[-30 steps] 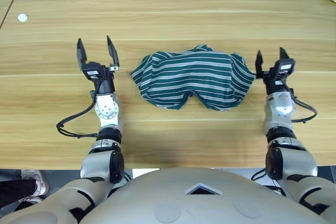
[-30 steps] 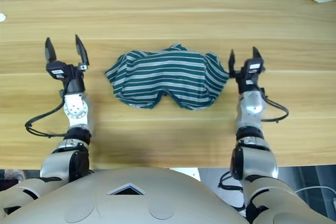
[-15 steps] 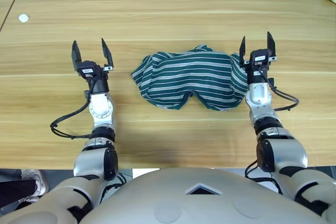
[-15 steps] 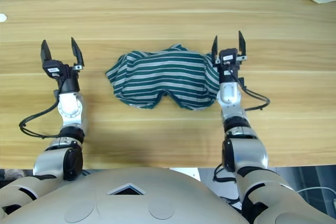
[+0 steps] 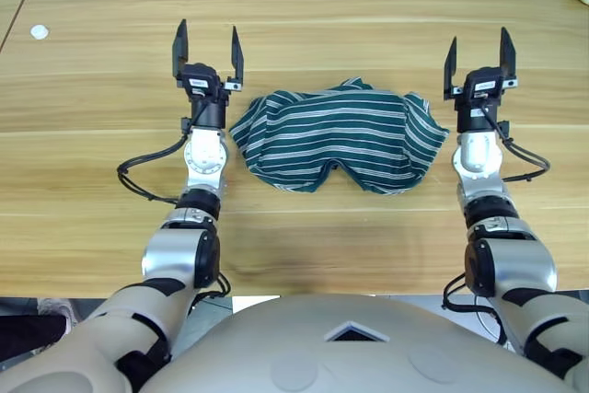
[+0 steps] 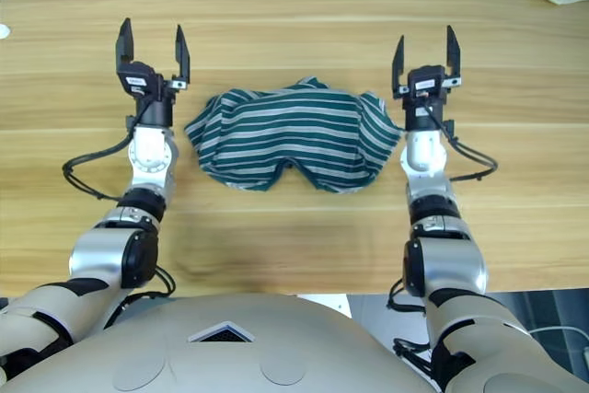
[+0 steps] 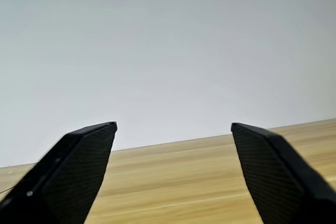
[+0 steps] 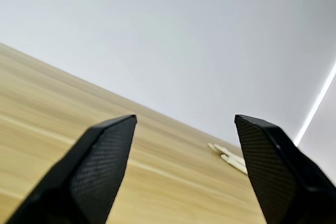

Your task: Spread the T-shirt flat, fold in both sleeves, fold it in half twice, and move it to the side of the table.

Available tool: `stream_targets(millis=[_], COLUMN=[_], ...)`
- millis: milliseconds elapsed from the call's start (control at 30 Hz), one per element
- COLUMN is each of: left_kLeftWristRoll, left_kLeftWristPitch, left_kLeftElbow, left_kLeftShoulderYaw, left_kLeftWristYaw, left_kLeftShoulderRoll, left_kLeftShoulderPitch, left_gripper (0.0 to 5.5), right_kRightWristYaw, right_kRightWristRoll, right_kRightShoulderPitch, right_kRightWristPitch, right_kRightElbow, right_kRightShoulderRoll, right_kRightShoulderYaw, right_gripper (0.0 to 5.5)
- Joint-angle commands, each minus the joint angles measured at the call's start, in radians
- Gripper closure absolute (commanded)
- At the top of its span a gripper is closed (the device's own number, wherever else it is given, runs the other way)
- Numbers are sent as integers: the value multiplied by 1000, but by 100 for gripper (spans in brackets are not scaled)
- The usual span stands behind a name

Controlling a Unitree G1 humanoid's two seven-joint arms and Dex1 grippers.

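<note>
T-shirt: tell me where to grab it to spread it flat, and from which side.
Probably grip the T-shirt at its two bunched outer ends, one per arm. It lies crumpled, wider than deep, between the open left end effector and right end effector, so come down from above at each side and pull outward.

The right gripper [image 8: 185,117] holds its two black, weave-textured fingers [image 8: 100,171] spread wide apart, with nothing between them; their blunt angled tips point out over a light wooden table [image 8: 52,108] with long grain lines running across its planks; beyond the table's far edge rises a plain white wall [image 8: 184,35]; a small crumpled cream-coloured cloth [image 8: 229,157] lies on the wood near that far edge, seen through the gap close to one fingertip; a thin bright strip of light [image 8: 317,103] slants along the wall past that same finger.
</note>
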Motion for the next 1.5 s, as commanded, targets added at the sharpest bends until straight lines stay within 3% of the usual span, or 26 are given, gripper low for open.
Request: stream_targets(millis=[33, 100, 167, 267, 367, 533, 733, 900, 1300, 1500], left_kLeftWristRoll=[-85, -347, -613, -798, -738, -353, -3, 272, 392, 370], left_kLeftWristPitch=[2, 113, 260, 384, 426, 479, 532, 546, 477, 465], left_kLeftElbow=[-91, -371, -771, -1165, -1265, -1200, -1182, -1081, -861, -787], left_kLeftShoulderYaw=[-31, -114, -216, -261, -260, -302, -311, -337, -453, -483], left_kLeftWristYaw=[-159, -482, -750, -979, -1065, -1068, -937, -787, -638, -654], left_kLeftShoulderRoll=[38, 117, 293, 536, 652, 709, 693, 674, 590, 608], left_kLeftShoulderPitch=[60, 205, 414, 612, 661, 648, 700, 660, 469, 445], left_gripper=[144, 144, 144, 144, 144, 144, 144, 144, 144, 263], right_kRightWristYaw=[18, 166, 337, 547, 671, 742, 733, 716, 640, 592], right_kRightWristRoll=[-29, 18, 121, 347, 414, 237, 94, -138, -282, -310], right_kRightShoulderPitch=[51, 150, 291, 518, 713, 889, 1058, 1031, 799, 717], right_kRightWristPitch=[43, 7, 16, 82, 92, 228, 345, 396, 361, 351], right_kRightElbow=[-72, -201, -434, -852, -1061, -1142, -1263, -1161, -924, -832], right_kRightShoulderRoll=[-15, -80, -191, -421, -599, -637, -572, -528, -476, -484], right_kRightShoulderYaw=[26, 63, 98, 103, 38, -41, -120, -17, 164, 206], right_gripper=[205, 205, 205, 205, 205, 205, 205, 205, 205, 205])
